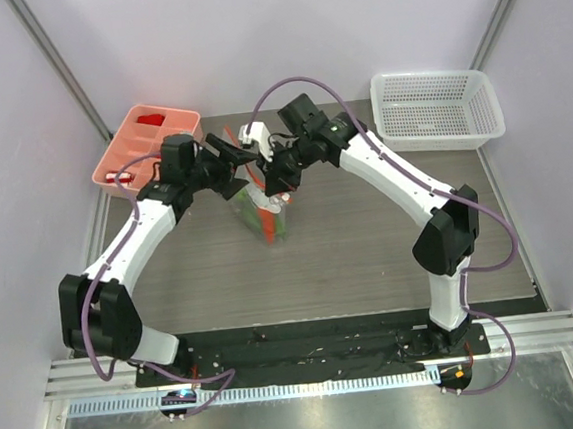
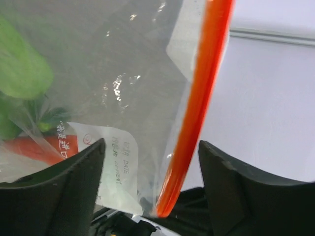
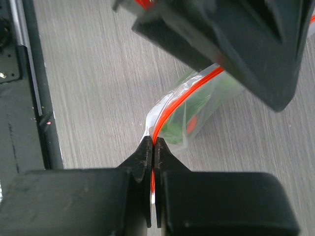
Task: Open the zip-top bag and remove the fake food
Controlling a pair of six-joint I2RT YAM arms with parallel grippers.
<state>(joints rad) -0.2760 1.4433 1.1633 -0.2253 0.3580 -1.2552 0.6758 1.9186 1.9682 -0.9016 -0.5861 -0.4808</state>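
One bag [image 1: 267, 216]; inside it, one orange-red piece [image 2: 29, 147] and green pieces [image 2: 22, 69], their number hidden by crinkled plastic; one basket [image 1: 441, 139]; one tray [image 1: 145, 142] with one red block [image 1: 151, 118] in its far compartment; two arms, left arm [image 1: 133, 238] and right arm [image 1: 404, 179]; two grippers, left gripper [image 2: 151, 152] and right gripper [image 3: 154, 147].

White links, black joints, purple cables [image 1: 300, 80] on left arm [image 1: 142, 227] and right arm [image 1: 393, 170]. Matte black wedge-shaped fingers [image 2: 246, 196] on left gripper [image 2: 151, 145], right gripper [image 3: 153, 142].

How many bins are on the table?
2: a pink tray at the far left and a white basket at the far right. None seems hidden.
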